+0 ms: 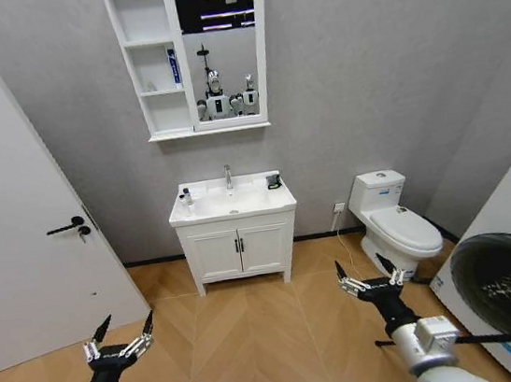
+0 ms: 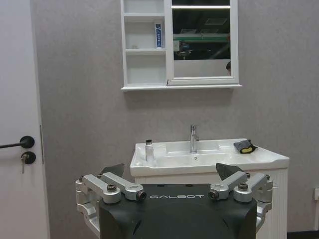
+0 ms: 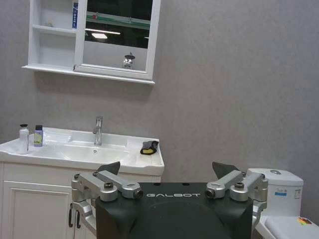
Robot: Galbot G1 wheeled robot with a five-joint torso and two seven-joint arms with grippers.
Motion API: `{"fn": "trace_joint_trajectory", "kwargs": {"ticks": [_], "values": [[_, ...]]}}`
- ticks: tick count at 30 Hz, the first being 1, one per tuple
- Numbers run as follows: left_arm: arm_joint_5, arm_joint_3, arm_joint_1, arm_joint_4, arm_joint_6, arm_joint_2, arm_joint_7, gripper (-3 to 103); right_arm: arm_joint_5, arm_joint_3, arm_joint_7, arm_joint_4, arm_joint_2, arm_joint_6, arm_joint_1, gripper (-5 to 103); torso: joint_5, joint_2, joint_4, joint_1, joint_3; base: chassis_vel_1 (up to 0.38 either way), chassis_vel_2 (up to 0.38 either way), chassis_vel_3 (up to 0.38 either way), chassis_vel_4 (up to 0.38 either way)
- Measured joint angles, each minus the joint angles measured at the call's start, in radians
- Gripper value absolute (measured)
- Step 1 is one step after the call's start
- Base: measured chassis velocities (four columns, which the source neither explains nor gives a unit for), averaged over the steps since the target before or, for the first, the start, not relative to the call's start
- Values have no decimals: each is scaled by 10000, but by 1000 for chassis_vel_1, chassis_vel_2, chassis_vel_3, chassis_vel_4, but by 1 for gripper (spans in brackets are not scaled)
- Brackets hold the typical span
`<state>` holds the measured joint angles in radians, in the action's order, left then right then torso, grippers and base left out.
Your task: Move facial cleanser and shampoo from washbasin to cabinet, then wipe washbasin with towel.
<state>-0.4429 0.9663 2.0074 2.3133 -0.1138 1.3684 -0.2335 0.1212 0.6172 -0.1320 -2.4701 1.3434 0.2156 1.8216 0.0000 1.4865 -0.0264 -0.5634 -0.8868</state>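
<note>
2 small bottles stand on white washbasin.

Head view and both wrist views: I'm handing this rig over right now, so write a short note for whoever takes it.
Left gripper: open, empty, well above the floor, far from the sink.
Right gripper: open, empty, likewise.
White ceramic washbasin: two small bottles stand at its left rear corner; the black-grey towel bundle lies at its right rear.
White three-shelf cabinet: a blue-and-white tube stands on the middle shelf.
Done: nothing evident.
Left: move bottles, then wipe.
</note>
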Motion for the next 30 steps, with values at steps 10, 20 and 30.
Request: {"fn": "trace_joint_trajectory", "kwargs": {"ticks": [10, 20, 30], "values": [[-262, -74, -97, -176, -116, -248, -174, 100, 0, 6, 54, 4, 1, -27, 114, 100, -1, 0, -1, 0, 0, 0, 0, 0, 0], [-184, -96, -180, -200, -75, -213, -175, 100, 4, 72, 130, -42, 8, 80, 61, 100, 0, 0, 0, -1, 0, 0, 0, 0, 0], [-89, -70, -155, -218, -98, -58, -175, 100, 25, 59, 383, 67, 31, 7, 43, 100, 0, 2, 0, 2, 1, -12, 21, 22, -12]]}}
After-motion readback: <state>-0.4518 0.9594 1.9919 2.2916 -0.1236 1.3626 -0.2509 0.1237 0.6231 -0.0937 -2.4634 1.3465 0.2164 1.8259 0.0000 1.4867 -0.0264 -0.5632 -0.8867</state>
